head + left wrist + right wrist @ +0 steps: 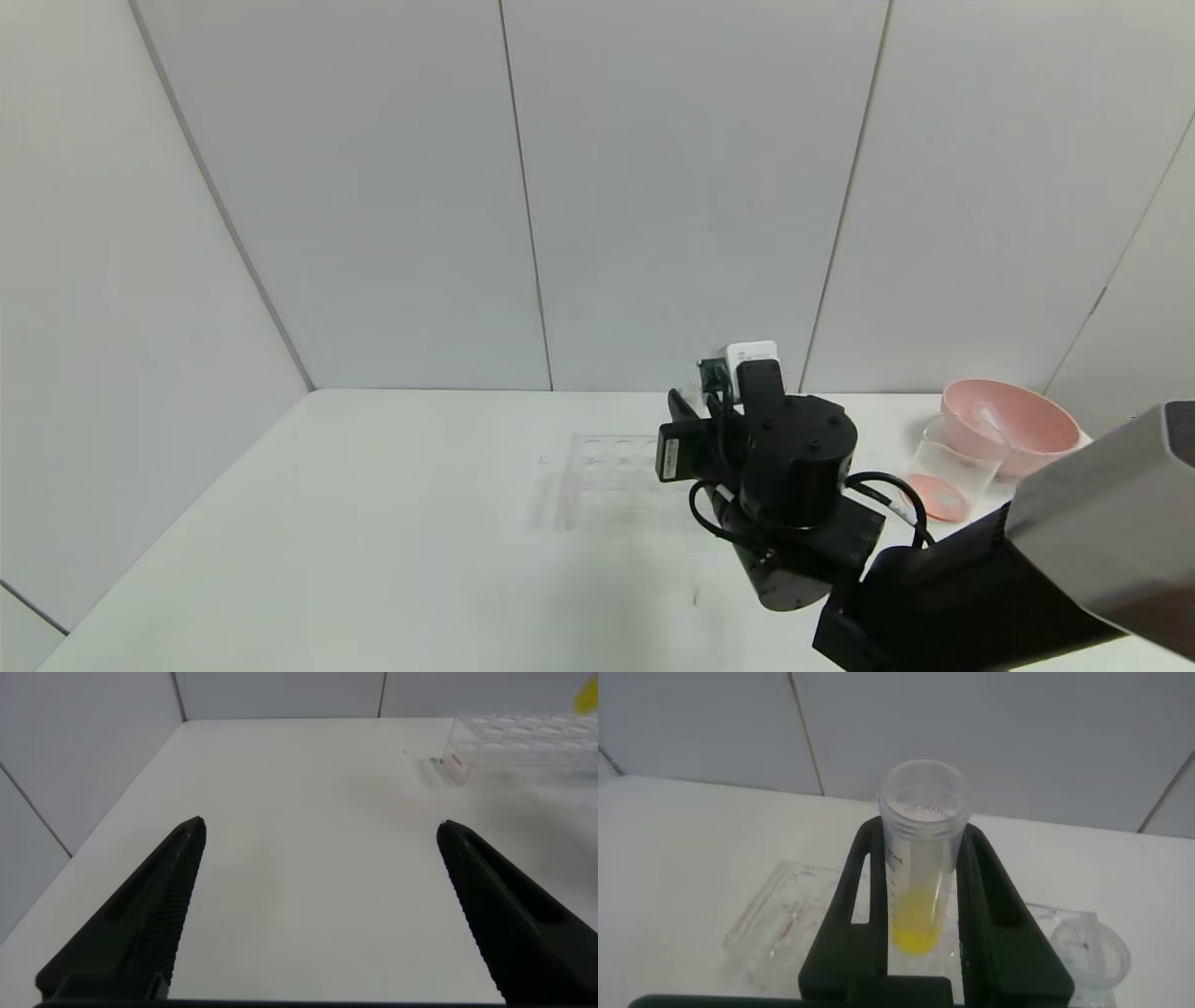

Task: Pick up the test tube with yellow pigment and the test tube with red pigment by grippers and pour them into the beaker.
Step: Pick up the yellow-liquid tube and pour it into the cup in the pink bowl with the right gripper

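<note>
Lift the yellow tube (920,873) straight up out of the rack (775,924), upright, then across to the beaker (954,464) near the pink bowl (1018,425). Right gripper (920,905) closed on the tube, directly above the rack. Left gripper (318,905) wide open, empty, well short of the rack.

Even, diffuse lighting, bright throughout. Soft faint shadows on the surface (392,523) under the tube rack (611,462). Head view shows no wide-angle bowing at the edges. Left wrist view: rack (523,747) blurred, smeared.
</note>
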Robot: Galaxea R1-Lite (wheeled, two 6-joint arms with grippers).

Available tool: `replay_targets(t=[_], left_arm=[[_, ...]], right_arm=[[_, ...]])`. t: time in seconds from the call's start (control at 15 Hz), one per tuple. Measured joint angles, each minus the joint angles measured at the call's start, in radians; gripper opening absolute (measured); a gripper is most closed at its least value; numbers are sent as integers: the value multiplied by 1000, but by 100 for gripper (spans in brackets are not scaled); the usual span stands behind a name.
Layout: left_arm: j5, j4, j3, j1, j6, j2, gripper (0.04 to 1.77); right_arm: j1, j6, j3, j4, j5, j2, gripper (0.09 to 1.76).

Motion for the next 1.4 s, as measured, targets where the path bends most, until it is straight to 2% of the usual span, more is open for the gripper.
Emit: replay_targets(t=[0.33,0.53,0.8,1.13,1.4], left_arm=[[0,0,0,0,0,0,176],[0,0,0,0,0,0,176],[0,0,0,0,0,0,176],[0,0,0,0,0,0,176],[0,0,0,0,0,0,176]], right_arm=[[0,-24,-21,8,-4,-109,49],[-41,-94,-4,15,-9,-201,49],[-202,-205,44,46,10,-336,49],[-448,-187,77,222,30,-446,49],[-590,-114,82,350,185,-481,49]])
